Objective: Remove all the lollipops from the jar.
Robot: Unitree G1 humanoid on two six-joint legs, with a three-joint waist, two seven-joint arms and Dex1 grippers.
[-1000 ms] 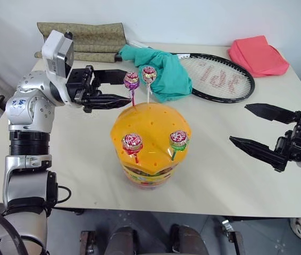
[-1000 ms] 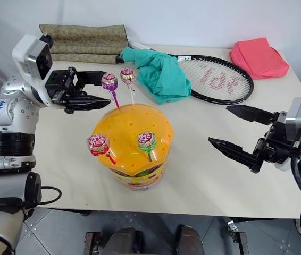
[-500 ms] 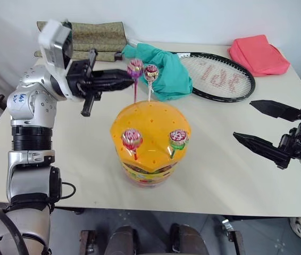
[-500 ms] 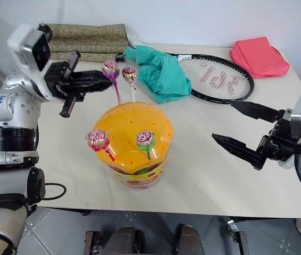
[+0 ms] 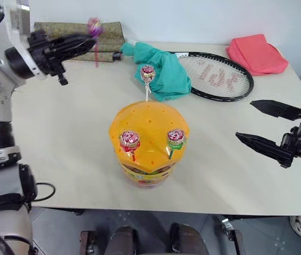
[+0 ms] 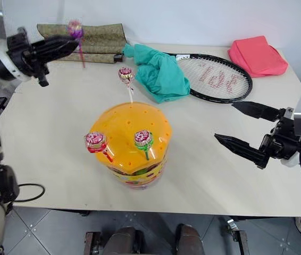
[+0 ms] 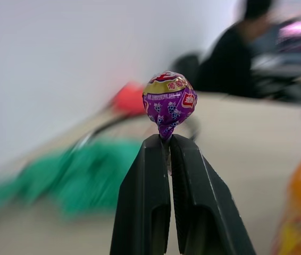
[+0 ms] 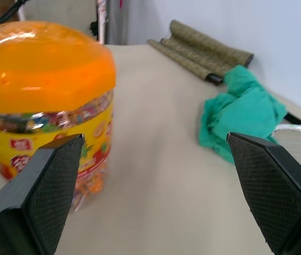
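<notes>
Purple lollipop [image 7: 167,101]: light, rigid candy on thin stick, likely slippery wrapper, best pinched at stick as left gripper [image 7: 169,142] does, aloft left of jar [image 5: 149,143] holding three lollipops; right gripper [image 5: 270,127] spread, empty.

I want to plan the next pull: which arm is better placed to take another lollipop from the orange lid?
Probably the right. The right gripper is open and empty beside the clear plastic jar with the orange domed lid. The left gripper is shut on the purple-wrapped lollipop, away from the jar.
</notes>
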